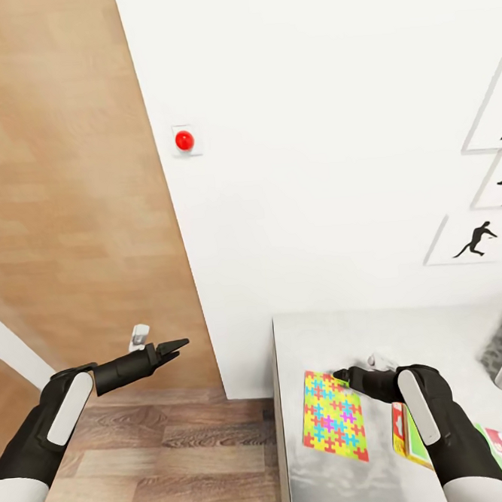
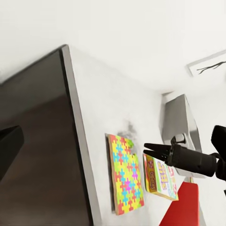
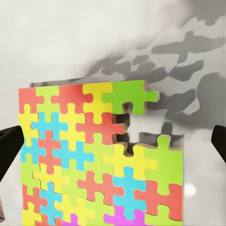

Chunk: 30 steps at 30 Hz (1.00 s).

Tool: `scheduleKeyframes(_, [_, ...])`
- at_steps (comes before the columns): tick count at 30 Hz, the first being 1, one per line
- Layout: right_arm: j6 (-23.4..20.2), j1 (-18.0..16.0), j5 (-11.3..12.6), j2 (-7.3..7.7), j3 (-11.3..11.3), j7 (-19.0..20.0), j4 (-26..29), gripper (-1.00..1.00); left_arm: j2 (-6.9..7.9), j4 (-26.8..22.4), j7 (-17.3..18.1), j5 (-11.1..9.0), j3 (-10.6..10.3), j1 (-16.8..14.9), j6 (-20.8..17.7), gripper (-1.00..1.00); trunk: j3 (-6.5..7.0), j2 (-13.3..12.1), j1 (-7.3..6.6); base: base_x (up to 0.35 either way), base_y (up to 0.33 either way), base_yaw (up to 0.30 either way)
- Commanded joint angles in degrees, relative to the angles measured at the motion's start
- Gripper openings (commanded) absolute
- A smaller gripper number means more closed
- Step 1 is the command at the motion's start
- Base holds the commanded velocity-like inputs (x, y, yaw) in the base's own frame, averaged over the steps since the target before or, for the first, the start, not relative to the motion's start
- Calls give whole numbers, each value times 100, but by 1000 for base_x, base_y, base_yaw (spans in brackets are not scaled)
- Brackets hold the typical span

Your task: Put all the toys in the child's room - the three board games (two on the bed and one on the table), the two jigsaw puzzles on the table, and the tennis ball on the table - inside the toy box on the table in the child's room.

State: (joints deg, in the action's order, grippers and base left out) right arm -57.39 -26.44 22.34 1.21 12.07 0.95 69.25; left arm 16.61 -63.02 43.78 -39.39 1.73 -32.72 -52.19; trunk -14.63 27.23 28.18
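One multicoloured jigsaw puzzle (image 1: 333, 416) lying flat at lower centre on the pale grey table (image 1: 439, 334), long axis running toward the wall, one SKIP-BO board game (image 1: 405, 431) beside it, right gripper (image 1: 341, 376) hovering over the puzzle's far edge, fingers spread wide, left gripper (image 1: 179, 345) hanging at middle left over wood floor (image 1: 169, 454), fingers also spread wide.

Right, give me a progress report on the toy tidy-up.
Nothing looks packed yet. The jigsaw puzzle lies flat on the table, with a board game beside it. In hand: the right gripper hovers open over the puzzle, holding nothing. The left gripper hangs empty off the table's side. Every toy seen is left to move.
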Motion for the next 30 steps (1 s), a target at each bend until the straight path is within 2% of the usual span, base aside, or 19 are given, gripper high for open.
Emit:
scheduleKeyframes(1, [-27, -7, -1, 2, 6, 10, 3, 100, 0, 0, 14, 2, 4, -4, -25, 100, -20, 10, 2, 0, 0, 0])
scheduleKeyframes(17, [-27, -24, -10, -40, 6, 10, -25, 100, 0, 0, 46, 2, 67, -4, -27, 100, -170, 10, 2, 0, 0, 0])
scheduleKeyframes(30, [-25, -28, -3, -14, 6, 10, -96, 100, 0, 0, 47, -1, 62, -6, -23, 100, -287, 10, 2, -33, 0, 2])
